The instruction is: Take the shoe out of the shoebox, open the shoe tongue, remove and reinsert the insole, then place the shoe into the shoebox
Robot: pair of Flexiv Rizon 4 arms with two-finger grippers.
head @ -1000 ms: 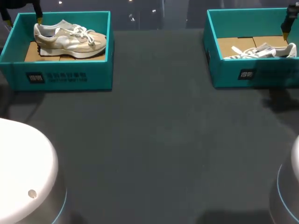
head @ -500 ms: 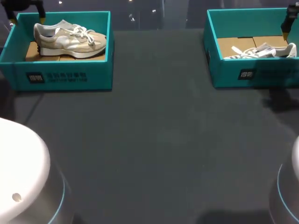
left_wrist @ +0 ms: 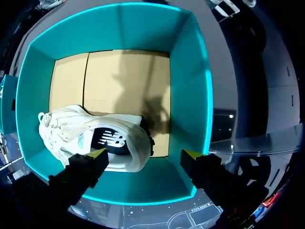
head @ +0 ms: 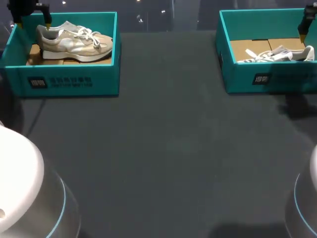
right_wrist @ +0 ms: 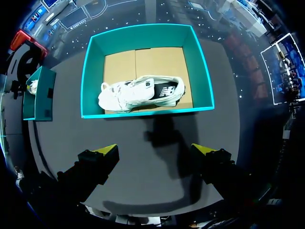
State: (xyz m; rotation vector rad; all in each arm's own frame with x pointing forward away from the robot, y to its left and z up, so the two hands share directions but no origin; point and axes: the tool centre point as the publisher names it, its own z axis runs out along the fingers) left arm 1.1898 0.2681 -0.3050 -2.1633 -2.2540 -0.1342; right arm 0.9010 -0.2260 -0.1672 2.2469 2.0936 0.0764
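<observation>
Left gripper: the left gripper (left_wrist: 144, 155) hangs over the left end of the left shoebox (head: 69, 82), yellow-tipped fingers spread wide and holding nothing. The gap looks wide enough to take the shoe's heel.
Left shoe: the beige shoe (head: 74, 42) lies inside that box on its cardboard floor (left_wrist: 126, 81), toe to the right and heel to the left. In the left wrist view the heel end sits below and between the open fingers, untouched.
Right gripper: the right gripper (right_wrist: 155, 150) hovers well above the table (head: 168, 148), on the near side of the right shoebox (right_wrist: 147, 112). Its fingers are likewise released and empty.
Right shoe: the white shoe (right_wrist: 140, 94) rests in its box, well apart from that gripper.
Stage: judged the very start, with neither shoe yet lifted out.
Why so placed: the left arm appears lined up for a heel grasp. The right seems to wait high, out of the way.
</observation>
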